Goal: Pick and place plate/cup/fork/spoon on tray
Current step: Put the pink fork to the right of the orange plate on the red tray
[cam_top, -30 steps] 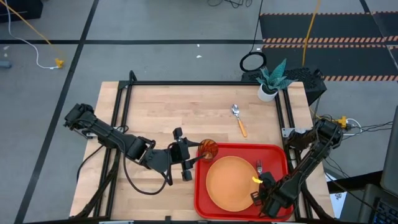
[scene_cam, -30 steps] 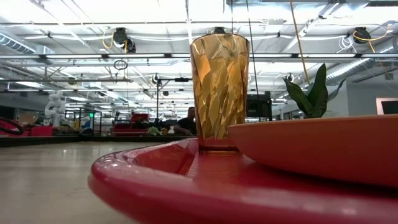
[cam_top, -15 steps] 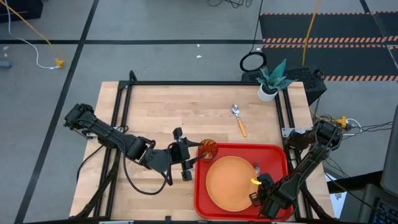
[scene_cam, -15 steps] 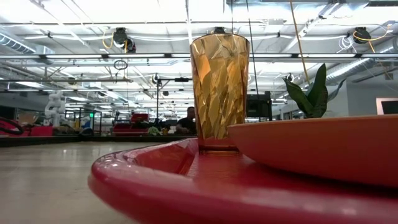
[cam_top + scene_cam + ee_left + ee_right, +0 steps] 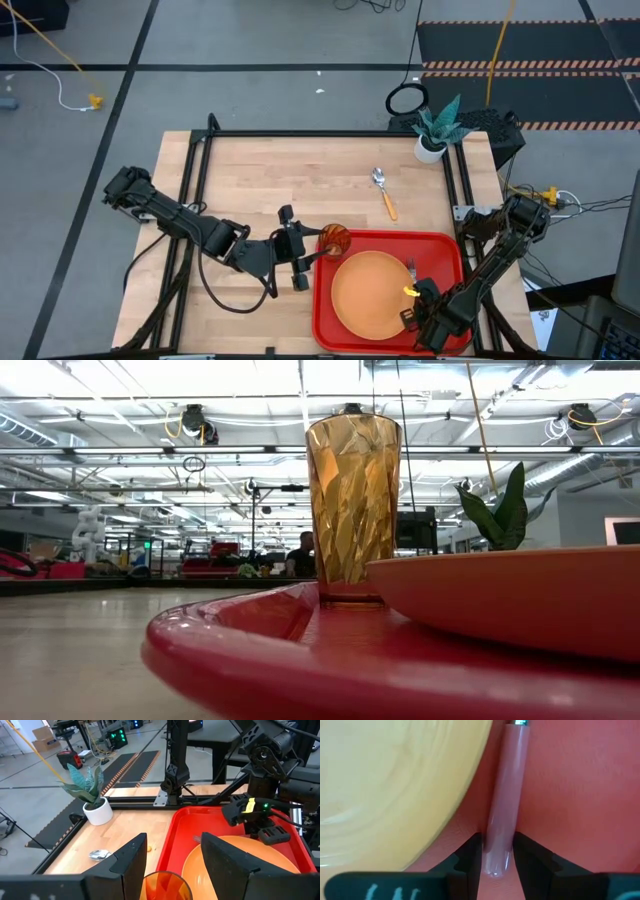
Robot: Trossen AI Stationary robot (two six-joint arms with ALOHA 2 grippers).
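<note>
Fork handle between right tool fingers, gripped, over tray beside plate; left tool open by cup.

No legible text or labels anywhere (none at all)

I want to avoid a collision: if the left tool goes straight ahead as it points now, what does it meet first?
Most likely the right arm, across the tray; the cup stands below the left tool's path. The plate lies below it too, though depth is hard to judge.
</note>
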